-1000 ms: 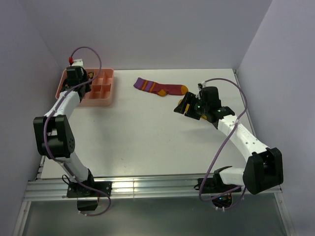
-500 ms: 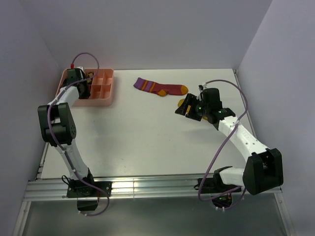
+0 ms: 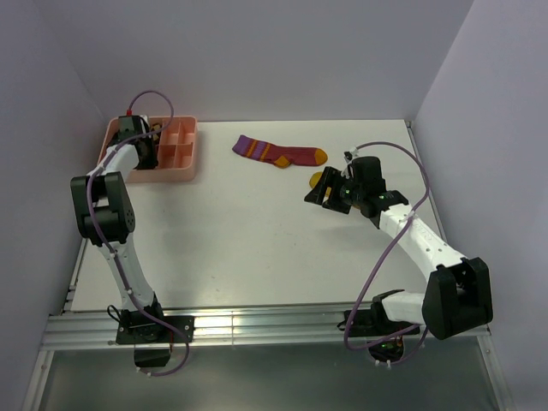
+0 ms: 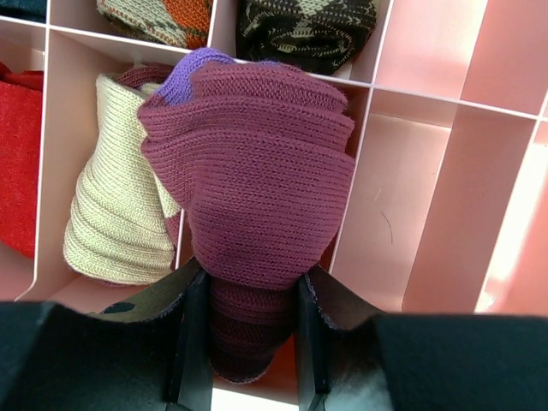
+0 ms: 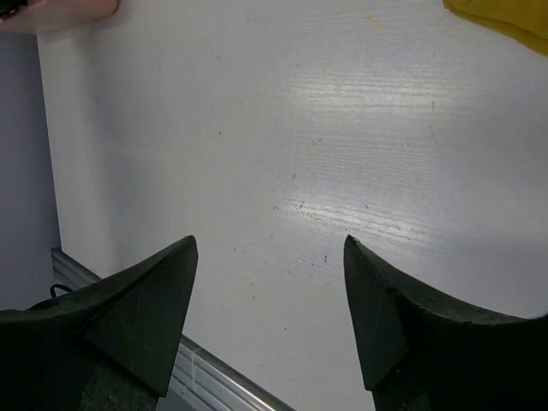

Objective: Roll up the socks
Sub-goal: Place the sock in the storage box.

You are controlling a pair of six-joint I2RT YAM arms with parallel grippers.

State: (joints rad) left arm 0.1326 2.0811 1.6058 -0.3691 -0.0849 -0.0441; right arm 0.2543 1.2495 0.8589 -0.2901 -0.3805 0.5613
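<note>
As left end effector (image 4: 248,295) grips rolled maroon sock (image 4: 257,171), cream roll (image 4: 116,223) lies beside

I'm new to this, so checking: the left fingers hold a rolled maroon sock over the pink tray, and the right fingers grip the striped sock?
No: the right fingers are open and empty, as the right wrist view shows; the striped sock lies untouched on the table. The rest is right.

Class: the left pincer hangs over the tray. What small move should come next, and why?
Probably lower and open the left pincer: it grips a rolled maroon sock over the pink tray and its compartments, and the roll is not yet set down.
</note>
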